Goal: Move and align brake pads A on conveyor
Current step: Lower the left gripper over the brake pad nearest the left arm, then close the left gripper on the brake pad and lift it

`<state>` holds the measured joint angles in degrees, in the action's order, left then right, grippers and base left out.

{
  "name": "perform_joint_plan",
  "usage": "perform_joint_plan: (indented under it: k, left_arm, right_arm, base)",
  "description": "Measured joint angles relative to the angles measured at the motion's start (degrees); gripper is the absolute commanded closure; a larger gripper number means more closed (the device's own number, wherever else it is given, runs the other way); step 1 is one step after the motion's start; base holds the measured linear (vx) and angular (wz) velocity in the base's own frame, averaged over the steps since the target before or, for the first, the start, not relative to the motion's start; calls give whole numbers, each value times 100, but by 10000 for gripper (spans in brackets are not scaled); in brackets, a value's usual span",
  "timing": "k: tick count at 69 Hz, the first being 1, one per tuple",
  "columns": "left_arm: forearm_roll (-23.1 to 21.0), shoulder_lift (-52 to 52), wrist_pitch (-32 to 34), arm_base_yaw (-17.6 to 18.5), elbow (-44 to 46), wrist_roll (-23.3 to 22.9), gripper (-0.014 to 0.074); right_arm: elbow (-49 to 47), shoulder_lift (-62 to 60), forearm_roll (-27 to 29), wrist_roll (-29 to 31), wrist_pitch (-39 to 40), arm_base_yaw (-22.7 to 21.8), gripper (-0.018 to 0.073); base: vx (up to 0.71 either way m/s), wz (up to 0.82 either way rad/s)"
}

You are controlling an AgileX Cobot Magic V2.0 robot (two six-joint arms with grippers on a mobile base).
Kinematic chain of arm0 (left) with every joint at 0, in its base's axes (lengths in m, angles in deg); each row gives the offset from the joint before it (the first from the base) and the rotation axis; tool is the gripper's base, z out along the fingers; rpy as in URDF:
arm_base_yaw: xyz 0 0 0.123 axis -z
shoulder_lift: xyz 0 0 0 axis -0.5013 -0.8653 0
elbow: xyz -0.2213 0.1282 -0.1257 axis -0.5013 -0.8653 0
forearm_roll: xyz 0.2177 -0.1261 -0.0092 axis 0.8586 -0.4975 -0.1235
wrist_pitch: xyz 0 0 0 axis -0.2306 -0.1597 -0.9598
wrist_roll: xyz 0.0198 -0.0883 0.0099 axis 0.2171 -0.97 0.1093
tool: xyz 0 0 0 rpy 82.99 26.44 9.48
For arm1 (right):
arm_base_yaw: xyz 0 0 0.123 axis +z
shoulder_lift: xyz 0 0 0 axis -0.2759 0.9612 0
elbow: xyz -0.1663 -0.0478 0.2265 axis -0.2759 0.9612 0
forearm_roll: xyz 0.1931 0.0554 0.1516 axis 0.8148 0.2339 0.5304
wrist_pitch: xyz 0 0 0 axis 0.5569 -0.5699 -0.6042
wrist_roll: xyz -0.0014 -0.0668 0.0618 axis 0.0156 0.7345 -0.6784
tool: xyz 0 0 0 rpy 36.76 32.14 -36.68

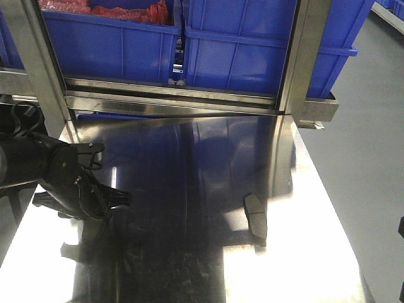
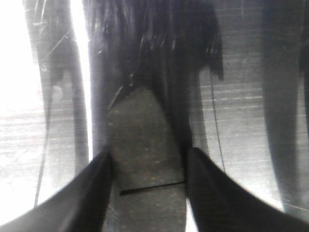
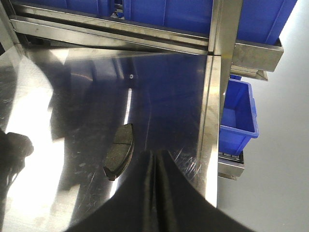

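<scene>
Gripping one brake pad (image 2: 143, 145) in the left gripper (image 1: 122, 197) at the table's (image 1: 303, 252) left edge. Leaving a second brake pad (image 1: 255, 215) loose near the right edge, by the closed, empty right gripper (image 3: 155, 159). Likely mid-pickup; next: lifting clear toward the conveyor.

Left arm (image 1: 38, 161) comes in low from the side with the wrist tipped down, left gripper (image 1: 120, 199) jaws apparently squeezed onto a brake pad (image 2: 145, 140) (blurry wrist view), while the right gripper (image 3: 155, 157) has its jaws pressed flat together.
</scene>
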<state>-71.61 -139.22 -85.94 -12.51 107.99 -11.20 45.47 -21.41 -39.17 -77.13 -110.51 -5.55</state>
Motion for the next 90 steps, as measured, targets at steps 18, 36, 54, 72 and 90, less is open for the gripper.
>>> perform_joint_plan:
  k: [18,36,54,72,90]
  left_arm:
    - [11,-5,28,0,0,-7,398]
    - [123,114,40,0,0,-7,398]
    - [320,710,40,0,-5,-7,398]
    - [350,772,19,0,-48,10,398]
    - [350,806,1,25,-48,51,398]
  right_arm:
    - [0,0,0,0,0,0,565]
    - [0,0,0,0,0,0,565]
    - [0,0,0,0,0,0,565]
    - [0,0,0,0,0,0,565]
    - [0,0,0,0,0,0,565]
  base:
    - [0,0]
    - [0,0]
    - [0,0]
    - [0,0]
    - [0,0]
